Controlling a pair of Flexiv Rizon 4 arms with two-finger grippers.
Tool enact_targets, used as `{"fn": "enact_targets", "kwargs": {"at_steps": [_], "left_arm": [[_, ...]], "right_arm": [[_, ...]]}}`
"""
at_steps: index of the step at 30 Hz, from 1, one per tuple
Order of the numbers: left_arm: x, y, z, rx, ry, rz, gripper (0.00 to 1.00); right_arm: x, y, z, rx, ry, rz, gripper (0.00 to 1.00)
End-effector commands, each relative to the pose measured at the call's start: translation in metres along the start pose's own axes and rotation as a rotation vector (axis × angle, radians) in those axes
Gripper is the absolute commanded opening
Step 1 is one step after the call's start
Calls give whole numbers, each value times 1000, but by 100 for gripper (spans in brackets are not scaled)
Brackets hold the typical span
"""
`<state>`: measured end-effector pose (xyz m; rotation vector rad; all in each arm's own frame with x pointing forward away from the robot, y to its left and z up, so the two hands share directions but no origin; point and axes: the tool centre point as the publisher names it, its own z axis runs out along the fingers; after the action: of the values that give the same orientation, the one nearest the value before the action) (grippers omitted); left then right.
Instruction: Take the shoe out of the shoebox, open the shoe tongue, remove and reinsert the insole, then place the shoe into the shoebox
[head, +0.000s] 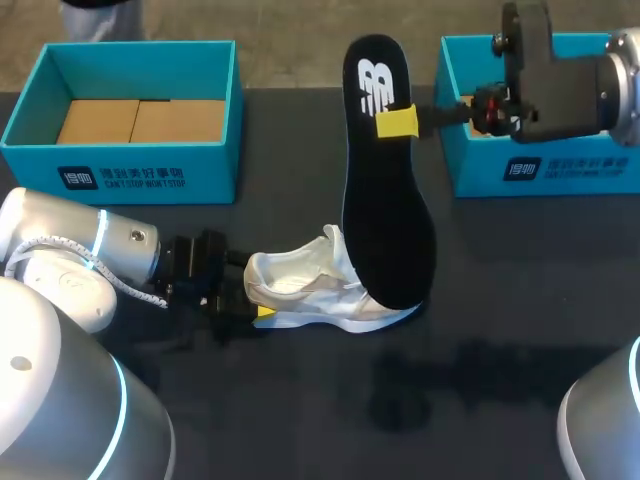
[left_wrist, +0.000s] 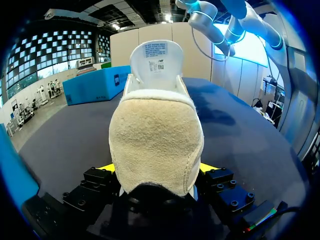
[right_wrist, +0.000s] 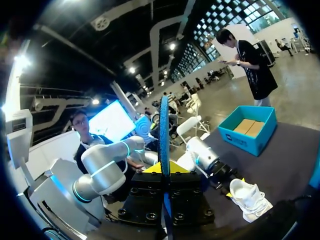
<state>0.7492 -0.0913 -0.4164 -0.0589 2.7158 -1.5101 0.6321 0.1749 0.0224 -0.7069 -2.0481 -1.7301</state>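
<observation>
A white shoe (head: 320, 290) lies on the dark table, toe to the right. My left gripper (head: 250, 297) is shut on its heel. In the left wrist view the beige heel (left_wrist: 156, 135) fills the gap between the yellow fingertips (left_wrist: 106, 168), and the tongue stands up ahead. My right gripper (head: 398, 122) is shut on the black insole (head: 385, 210), which hangs upright with its lower end down by the shoe's front. The right wrist view shows the insole (right_wrist: 164, 130) edge-on between that gripper's (right_wrist: 164, 169) fingers, with the shoe (right_wrist: 252, 197) below on the table.
A blue open box (head: 130, 175) with brown cardboard inside stands at the back left. A second blue box (head: 540, 172) stands at the back right, under my right arm. The table's front half is bare dark surface.
</observation>
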Motion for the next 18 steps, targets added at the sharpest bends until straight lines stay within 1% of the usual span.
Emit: {"fn": "enact_targets", "kwargs": {"at_steps": [1,5,18], "left_arm": [[-1,1,1,-3,1,0,0],[-1,1,1,-3,1,0,0],[-1,1,1,-3,1,0,0]], "right_arm": [[9,7,0,6,-15,-5,0],[13,8,1,7,-21,-17,0],[13,8,1,7,-21,-17,0]]}}
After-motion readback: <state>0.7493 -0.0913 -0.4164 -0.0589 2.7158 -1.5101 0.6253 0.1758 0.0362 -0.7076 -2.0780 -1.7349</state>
